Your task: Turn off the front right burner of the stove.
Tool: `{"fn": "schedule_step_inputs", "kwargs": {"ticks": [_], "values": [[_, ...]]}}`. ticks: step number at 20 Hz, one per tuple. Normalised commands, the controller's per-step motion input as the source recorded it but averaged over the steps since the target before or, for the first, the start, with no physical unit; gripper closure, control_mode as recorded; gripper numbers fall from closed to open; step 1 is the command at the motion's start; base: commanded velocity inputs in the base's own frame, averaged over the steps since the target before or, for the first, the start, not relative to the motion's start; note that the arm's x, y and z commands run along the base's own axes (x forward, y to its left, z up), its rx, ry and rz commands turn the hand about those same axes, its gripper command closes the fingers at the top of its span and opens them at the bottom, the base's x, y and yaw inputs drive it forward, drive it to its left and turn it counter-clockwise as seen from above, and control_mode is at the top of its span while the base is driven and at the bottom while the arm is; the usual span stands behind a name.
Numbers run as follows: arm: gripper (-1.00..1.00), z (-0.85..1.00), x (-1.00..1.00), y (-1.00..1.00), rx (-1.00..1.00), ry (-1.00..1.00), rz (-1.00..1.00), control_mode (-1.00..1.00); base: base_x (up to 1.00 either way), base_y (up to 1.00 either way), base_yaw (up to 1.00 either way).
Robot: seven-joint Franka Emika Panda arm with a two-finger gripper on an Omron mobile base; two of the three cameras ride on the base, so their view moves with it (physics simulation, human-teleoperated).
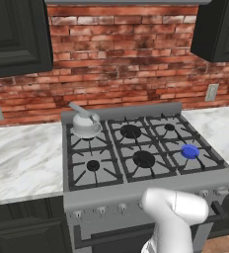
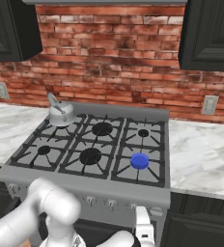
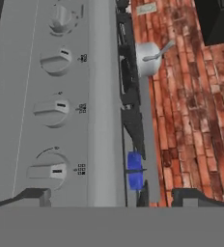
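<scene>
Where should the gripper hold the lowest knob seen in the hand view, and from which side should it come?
Grip the knob across its raised silver ridge, coming straight at the stove's front panel. The ridge juts outward and offers two flat sides; the gripper is already open and facing it.

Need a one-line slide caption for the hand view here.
Rolled sideways, gripper faces the stove knob row; front right burner glows blue, kettle beyond.
</scene>
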Motion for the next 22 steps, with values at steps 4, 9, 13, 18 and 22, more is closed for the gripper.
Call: {"fn": "schedule_step_inputs", "kwargs": {"ticks": [4, 9, 13, 18, 22], "values": [[-1.0, -0.33, 0.13, -0.28, 0.0, 0.0, 0.0, -1.0, 0.0, 0.0, 0.0], [-1.0, -0.24, 0.2, -0.03, 0.02, 0.0, 0.0, -1.0, 0.0, 0.0, 0.0], [-1.0, -0.2, 0.27, 0.0, 0.04, 0.0, -0.01, -1.0, 0.0, 0.0, 0.0], [-1.0, -0.18, 0.33, -0.03, 0.03, 0.0, -0.03, -1.0, 0.0, 0.0, 0.0], [-1.0, -0.2, 0.33, -0.13, 0.0, 0.0, -0.07, -1.0, 0.0, 0.0, 0.0]]}}
